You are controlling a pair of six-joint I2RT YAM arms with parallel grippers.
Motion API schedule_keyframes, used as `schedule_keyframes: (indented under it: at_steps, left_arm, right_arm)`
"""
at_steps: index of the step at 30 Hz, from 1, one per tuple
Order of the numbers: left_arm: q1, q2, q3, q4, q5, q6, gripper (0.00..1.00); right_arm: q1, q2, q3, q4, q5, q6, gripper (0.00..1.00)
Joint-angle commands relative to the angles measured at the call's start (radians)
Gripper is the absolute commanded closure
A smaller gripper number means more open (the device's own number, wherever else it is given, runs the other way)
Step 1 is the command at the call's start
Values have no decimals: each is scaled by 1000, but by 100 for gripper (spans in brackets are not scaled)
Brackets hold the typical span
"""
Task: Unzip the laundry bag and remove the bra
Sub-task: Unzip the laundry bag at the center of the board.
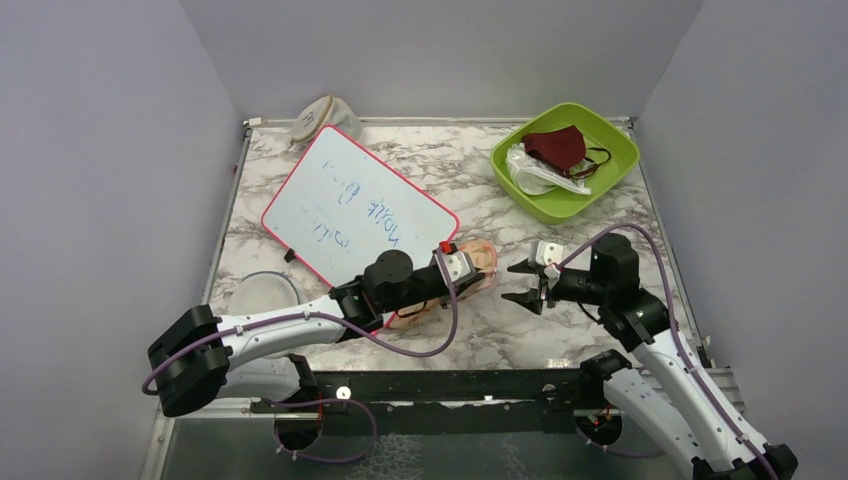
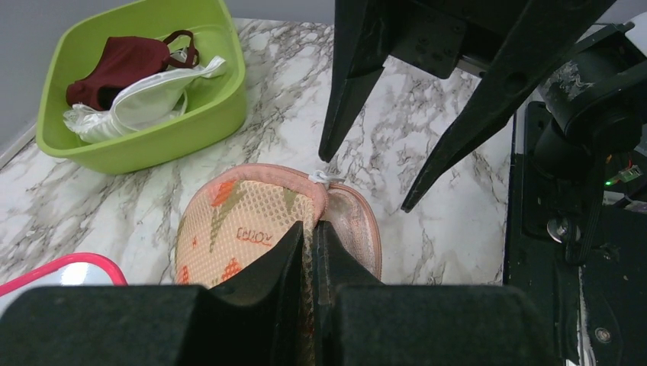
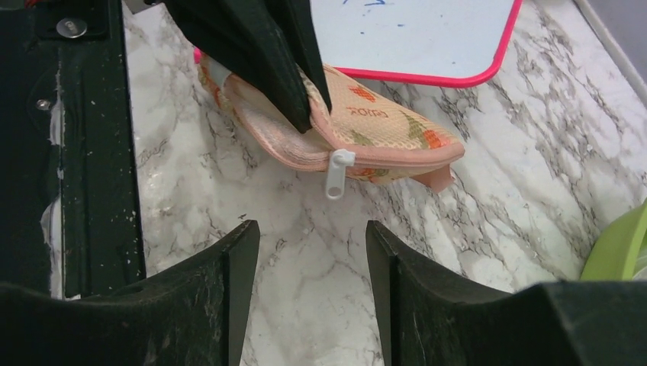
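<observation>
The right gripper (image 3: 309, 229) stands half open. I'd say it should nip the small white zip pull (image 3: 338, 169) squarely, then draw it along the pink edging, not away from the bag. The left gripper (image 2: 311, 229) is pinched tight on the laundry bag (image 3: 381, 126), a good anchor. From the right wrist, the pull hangs near, at 12 o'clock. From above, the bag lies at 9 o'clock of that gripper. The white bra (image 2: 152, 95) looks to lie in the green bin (image 2: 152, 149), at 1 o'clock
</observation>
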Motion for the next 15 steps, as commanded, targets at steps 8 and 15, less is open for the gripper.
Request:
schedule_keyframes:
  at_steps: [8,15]
  left_arm:
    - [4,-26,2,55,60,26,100]
    - [4,-13,7,55,70,15,100]
  right_arm:
    - [0,65,-17,183,-53,8,49]
    - [0,89,-7,204,-23,-11,63]
